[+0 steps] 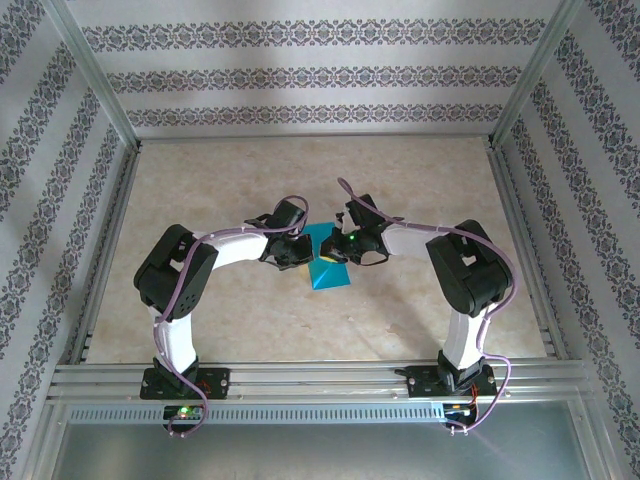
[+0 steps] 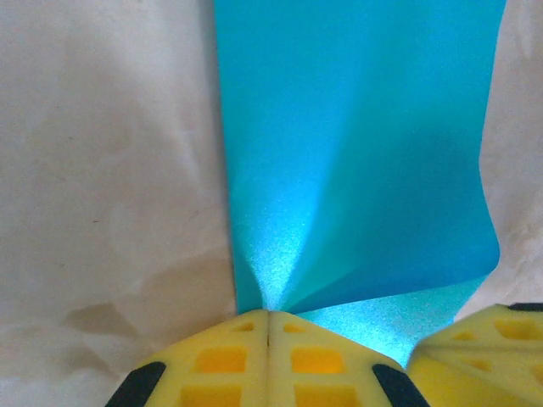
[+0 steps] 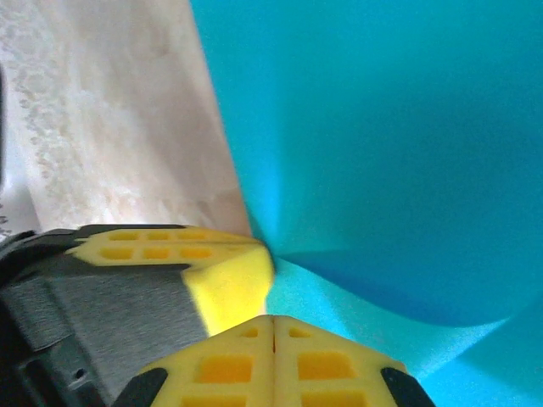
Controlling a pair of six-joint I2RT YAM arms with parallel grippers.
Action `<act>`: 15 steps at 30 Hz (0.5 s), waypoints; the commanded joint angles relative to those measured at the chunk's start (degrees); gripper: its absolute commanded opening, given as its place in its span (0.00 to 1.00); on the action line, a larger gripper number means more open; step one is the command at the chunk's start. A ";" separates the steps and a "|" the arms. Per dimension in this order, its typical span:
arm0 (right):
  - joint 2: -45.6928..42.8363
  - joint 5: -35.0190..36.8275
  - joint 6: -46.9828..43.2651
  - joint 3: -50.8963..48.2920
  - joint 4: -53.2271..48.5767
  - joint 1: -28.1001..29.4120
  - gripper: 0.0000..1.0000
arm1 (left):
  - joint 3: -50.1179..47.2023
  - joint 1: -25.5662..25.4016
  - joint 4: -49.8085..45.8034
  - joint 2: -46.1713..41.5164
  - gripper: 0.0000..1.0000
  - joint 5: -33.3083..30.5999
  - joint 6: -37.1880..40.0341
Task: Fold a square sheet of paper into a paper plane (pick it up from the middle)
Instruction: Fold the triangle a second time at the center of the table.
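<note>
Left gripper [image 2: 269, 315]: my pads are pressed together with no gap and clamped on the near edge of the paper [image 2: 356, 153]. The pinched strip is hidden between the pads. The frame cuts off my fingers' lower halves.

Right gripper [image 3: 273, 320]: pads are likewise together. The paper [image 3: 382, 127] runs right down to their seam, so I read it as gripped. The edge itself is hidden at the seam.

The two grippers sit just beside each other. My right gripper [image 2: 462, 348] shows at the lower right corner of the left wrist view. My left gripper [image 3: 242, 267] lies across the right wrist view, tip against the sheet.

Paper: plain teal, matte, with a faint sparkle where light catches it. Soft creases fan out from the left pinch point. One lower corner curls round toward the right fingers. Its far end is cut off by the top of both wrist views.

Top view: the paper [image 1: 328, 270] lies mid-table between left gripper [image 1: 297, 252] and right gripper [image 1: 345, 250], which cover its upper part. Its lower part ends in a broad, nearly straight edge toward the bases. A lighter and a darker tone meet along a line, but I cannot tell whether that is a fold or a bend.

The table [image 1: 250, 180] is a mottled beige.
</note>
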 commanded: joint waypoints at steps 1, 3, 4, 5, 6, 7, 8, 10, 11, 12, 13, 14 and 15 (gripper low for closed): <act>0.97 2.84 -2.00 -0.99 -1.66 -0.30 0.06 | 0.41 -0.77 -5.57 2.24 0.00 -1.73 2.52; 1.19 4.18 -1.41 -2.05 -1.48 -0.58 0.06 | 0.72 -0.77 -5.79 2.41 0.00 -1.82 2.71; 1.31 4.93 -1.13 -2.56 -1.42 -0.71 0.06 | 0.82 -0.77 -5.80 2.43 0.00 -1.77 2.78; 1.47 5.44 -0.69 -3.28 -1.08 -0.93 0.06 | 0.91 -0.77 -5.83 2.44 0.00 -1.77 2.73; 1.59 5.83 -0.20 -4.07 -0.56 -1.09 0.06 | 1.04 -0.77 -5.78 2.50 0.00 -1.76 2.83; 1.74 6.35 0.28 -4.82 -0.31 -1.18 0.06 | 1.23 -0.77 -5.82 2.50 0.00 -1.81 2.90; 1.88 6.76 0.73 -5.45 0.03 -1.25 0.06 | 1.52 -0.79 -6.08 2.43 0.00 -1.88 3.09; 2.28 7.35 1.73 -6.44 0.78 -1.37 0.06 | 2.40 -0.77 -6.48 2.21 0.00 -1.88 3.64; 2.44 7.71 2.13 -6.94 1.13 -1.38 0.06 | 2.94 -0.77 -6.70 1.98 0.00 -1.81 3.93; 2.55 8.16 2.51 -7.32 1.40 -1.38 0.06 | 3.53 -0.77 -6.93 1.62 0.00 -1.65 4.24; 2.59 8.52 2.75 -7.53 1.54 -1.38 0.06 | 4.02 -0.77 -6.89 0.82 0.00 -1.48 4.40; 2.64 8.91 2.82 -7.70 1.55 -1.39 0.06 | 4.17 -0.77 -6.56 -0.18 0.00 -1.33 4.40; 2.71 9.39 3.00 -7.88 1.43 -1.38 0.06 | 4.25 -0.84 -6.12 -1.58 0.00 -1.28 4.25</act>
